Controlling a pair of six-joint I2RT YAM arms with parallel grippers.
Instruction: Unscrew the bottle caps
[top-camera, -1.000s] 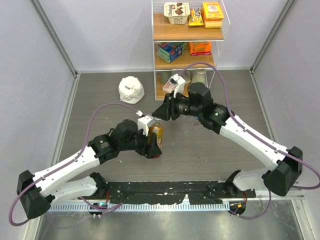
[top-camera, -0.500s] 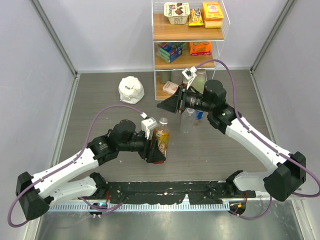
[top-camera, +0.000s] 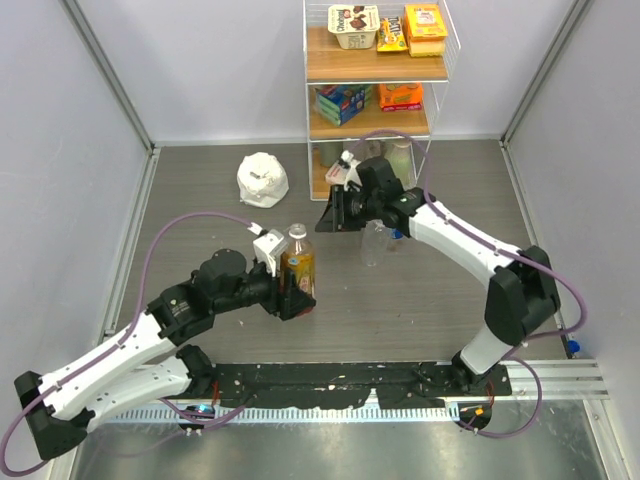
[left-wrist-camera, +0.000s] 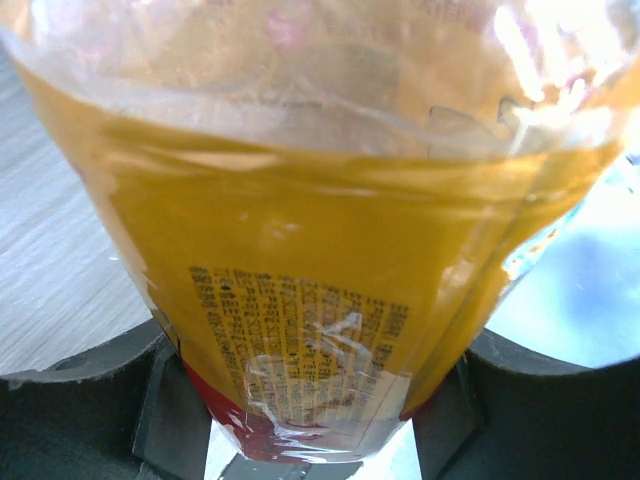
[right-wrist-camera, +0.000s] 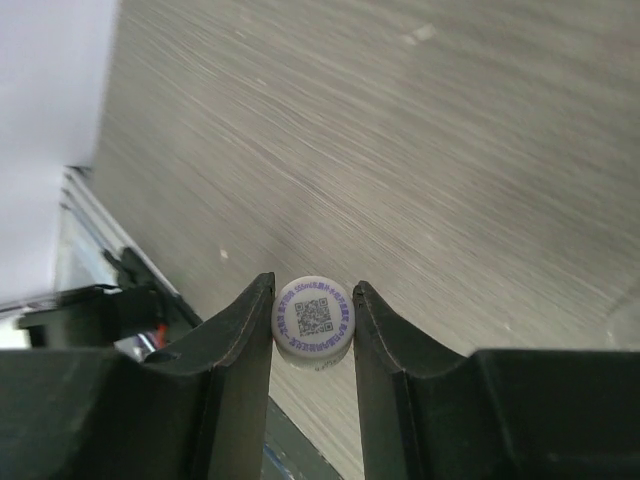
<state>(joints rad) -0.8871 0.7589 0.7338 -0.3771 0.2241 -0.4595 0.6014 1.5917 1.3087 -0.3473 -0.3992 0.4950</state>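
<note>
left claw (top-camera: 291, 297) pinching amber bottle (top-camera: 298, 266) of orange drink (left-wrist-camera: 300, 240), right claw (right-wrist-camera: 313, 305) pinching white cap (right-wrist-camera: 314, 320)

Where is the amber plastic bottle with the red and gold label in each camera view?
Top external: amber plastic bottle left of centre, held in the left gripper.
Left wrist: fills the picture, label print facing the camera.
Right wrist: not in it; the right gripper holds a white round plastic cap.
Shared landmark: the grey wood-grain tabletop, in all three.
</note>
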